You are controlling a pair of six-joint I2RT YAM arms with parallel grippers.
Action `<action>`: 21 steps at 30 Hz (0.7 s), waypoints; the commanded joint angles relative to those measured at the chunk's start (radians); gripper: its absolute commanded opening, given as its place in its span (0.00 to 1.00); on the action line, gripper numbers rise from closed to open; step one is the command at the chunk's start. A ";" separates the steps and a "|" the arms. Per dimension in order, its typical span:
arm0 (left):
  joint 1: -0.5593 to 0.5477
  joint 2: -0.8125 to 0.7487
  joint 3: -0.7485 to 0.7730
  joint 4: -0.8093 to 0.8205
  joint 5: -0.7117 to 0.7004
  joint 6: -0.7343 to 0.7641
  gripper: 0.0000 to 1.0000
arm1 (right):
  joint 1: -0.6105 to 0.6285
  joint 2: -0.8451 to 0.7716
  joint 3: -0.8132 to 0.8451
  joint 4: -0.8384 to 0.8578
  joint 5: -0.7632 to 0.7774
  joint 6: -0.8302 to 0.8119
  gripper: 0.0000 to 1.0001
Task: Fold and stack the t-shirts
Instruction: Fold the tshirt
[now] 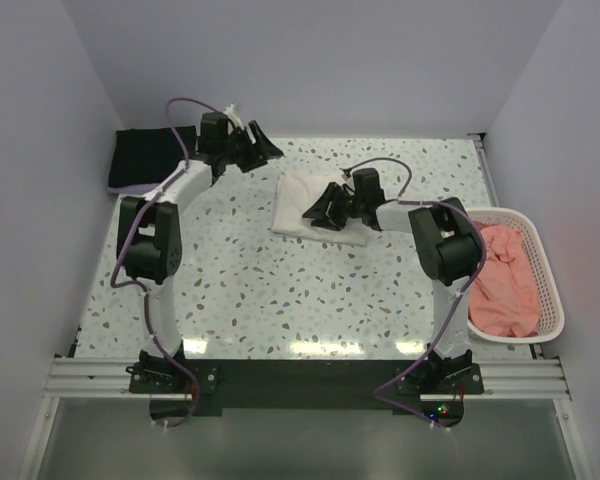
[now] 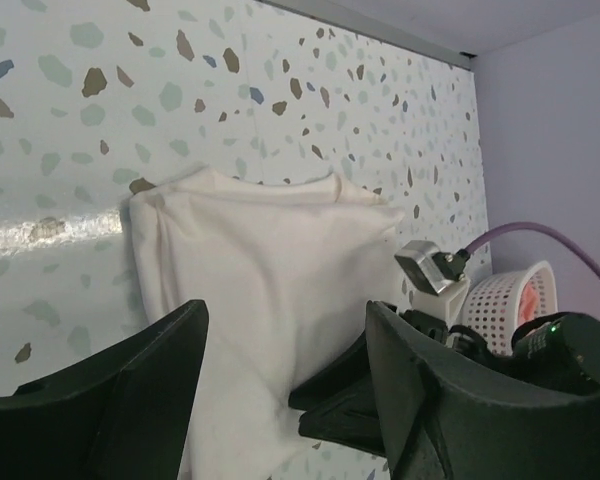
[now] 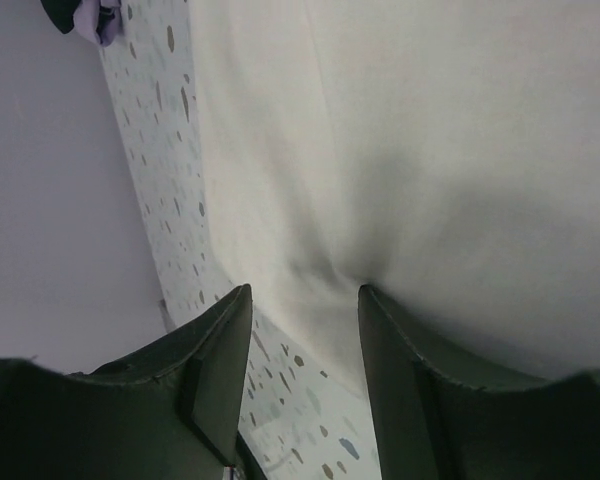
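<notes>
A cream-white t-shirt lies folded in a small rectangle at the table's middle back; its print is hidden. My right gripper is open, its tips resting on the shirt's near edge; the right wrist view shows the cloth dented between the open gripper's fingers. My left gripper is open and empty, held above the table behind and left of the shirt. In the left wrist view the left gripper looks across at the shirt. A folded black t-shirt lies at the back left on a lavender one.
A white slatted basket stands at the right edge with a crumpled salmon-pink t-shirt in it; the basket also shows in the left wrist view. Walls close in the table at the back and sides.
</notes>
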 commanded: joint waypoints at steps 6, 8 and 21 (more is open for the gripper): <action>-0.012 0.059 -0.048 -0.201 0.013 0.223 0.73 | -0.004 -0.163 0.144 -0.233 0.093 -0.143 0.59; -0.015 0.079 -0.050 -0.213 0.011 0.242 0.74 | -0.006 -0.235 0.128 -0.296 0.157 -0.161 0.59; -0.053 0.194 -0.031 -0.250 -0.010 0.279 0.72 | -0.014 -0.603 -0.136 -0.331 0.292 -0.187 0.60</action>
